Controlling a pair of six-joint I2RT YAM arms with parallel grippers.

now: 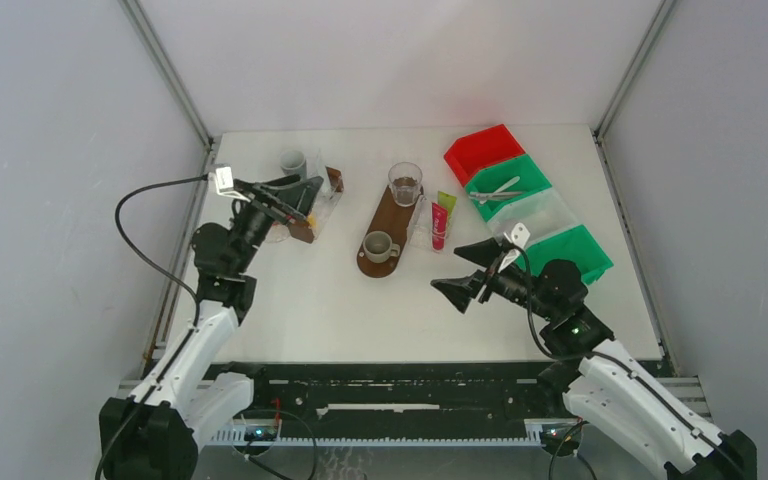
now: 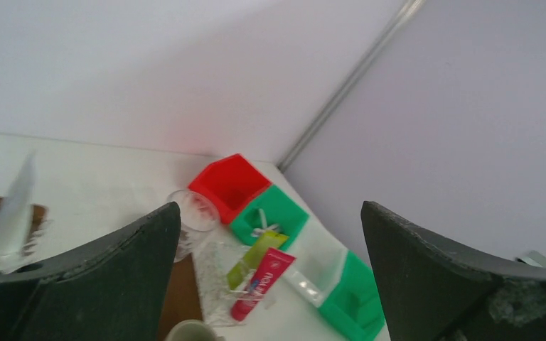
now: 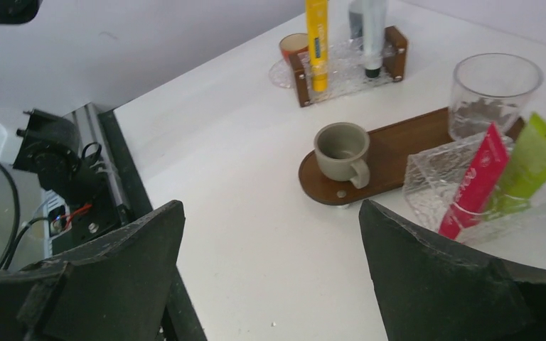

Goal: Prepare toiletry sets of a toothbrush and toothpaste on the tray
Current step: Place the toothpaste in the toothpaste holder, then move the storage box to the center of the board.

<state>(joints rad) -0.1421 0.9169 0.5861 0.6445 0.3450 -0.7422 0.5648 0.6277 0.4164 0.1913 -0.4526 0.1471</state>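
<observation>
The brown wooden tray [image 1: 392,212] lies mid-table with a glass [image 1: 405,183] and a grey cup [image 1: 378,245] on it. Right beside it, a clear holder [image 3: 434,177] carries the pink-red toothpaste [image 3: 476,177] and the lime green toothpaste [image 3: 533,160]. At the back left, slim yellow [image 3: 317,42] and grey [image 3: 370,35] tubes that look like toothpaste stand in a rack [image 1: 310,205]. My left gripper [image 1: 295,205] hovers open over that rack, holding nothing. My right gripper [image 1: 470,270] is open and empty over bare table, just in front of the toothpaste holder.
A row of red [image 1: 483,150], green [image 1: 510,180], clear and green bins runs along the right side; a white toothbrush-like item [image 1: 495,192] lies in the second bin. A small cup [image 1: 293,162] stands behind the rack. The table's near edge borders a black rail [image 1: 400,385].
</observation>
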